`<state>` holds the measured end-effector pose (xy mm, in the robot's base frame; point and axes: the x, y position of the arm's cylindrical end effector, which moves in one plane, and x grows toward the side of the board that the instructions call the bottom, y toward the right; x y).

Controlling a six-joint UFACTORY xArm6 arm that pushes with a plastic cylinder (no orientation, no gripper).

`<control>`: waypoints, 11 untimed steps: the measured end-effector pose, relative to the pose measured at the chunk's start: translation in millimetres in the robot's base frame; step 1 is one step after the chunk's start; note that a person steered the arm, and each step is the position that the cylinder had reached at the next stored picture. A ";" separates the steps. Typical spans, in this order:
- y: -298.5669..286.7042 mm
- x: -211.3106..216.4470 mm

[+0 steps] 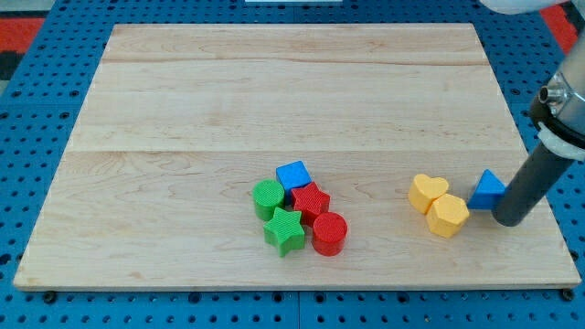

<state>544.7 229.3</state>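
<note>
My tip (508,217) rests on the board at the view's right, touching or almost touching the right side of a blue triangle block (488,190). Just left of that block lie a yellow heart (427,192) and a yellow hexagon (448,216), close together. Further left, near the view's bottom centre, sits a tight cluster: a blue cube (293,175), a green cylinder (268,196), a red star-like block (311,200), a green star (284,230) and a red cylinder (329,233).
The wooden board (274,91) lies on a blue perforated table. Its right edge runs just beyond my tip, and its bottom edge is a short way below the blocks.
</note>
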 end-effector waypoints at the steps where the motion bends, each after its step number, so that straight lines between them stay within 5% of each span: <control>1: -6.5 -10.6; 6: -50.0 -172.6; 8: -6.4 -175.9; 11: -59.8 -216.6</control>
